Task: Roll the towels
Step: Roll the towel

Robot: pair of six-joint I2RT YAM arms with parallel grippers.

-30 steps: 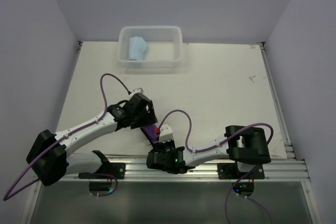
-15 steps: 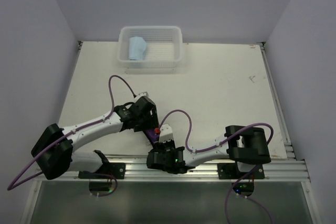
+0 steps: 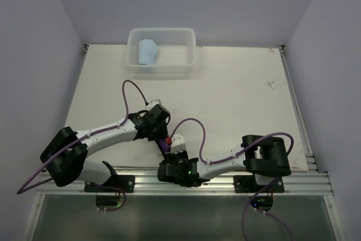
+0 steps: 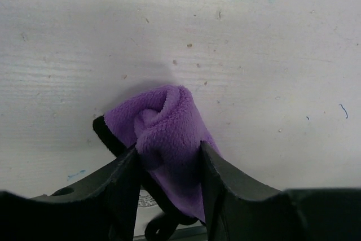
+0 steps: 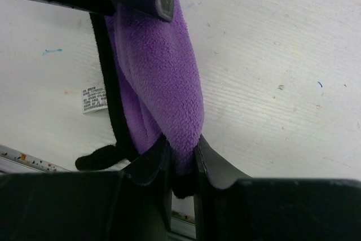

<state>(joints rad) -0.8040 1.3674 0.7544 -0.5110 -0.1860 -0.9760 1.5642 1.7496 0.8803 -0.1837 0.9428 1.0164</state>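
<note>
We log 2 towels. The purple towel (image 4: 166,122) lies rolled nr the table's (image 3: 242,94) front edge. L gripper (image 4: 167,159) squeezes its sides; R gripper (image 5: 180,153) pinches 1 end. The blue towel (image 3: 148,52) sits rolled in the white basket (image 3: 189,55).

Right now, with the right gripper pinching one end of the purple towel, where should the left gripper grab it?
Take the purple towel at its free coiled end, from above, left gripper straddling the roll across its width. It lies along the table, the right gripper holds the other end, and squeezing both flanks should keep the coil tight.
</note>
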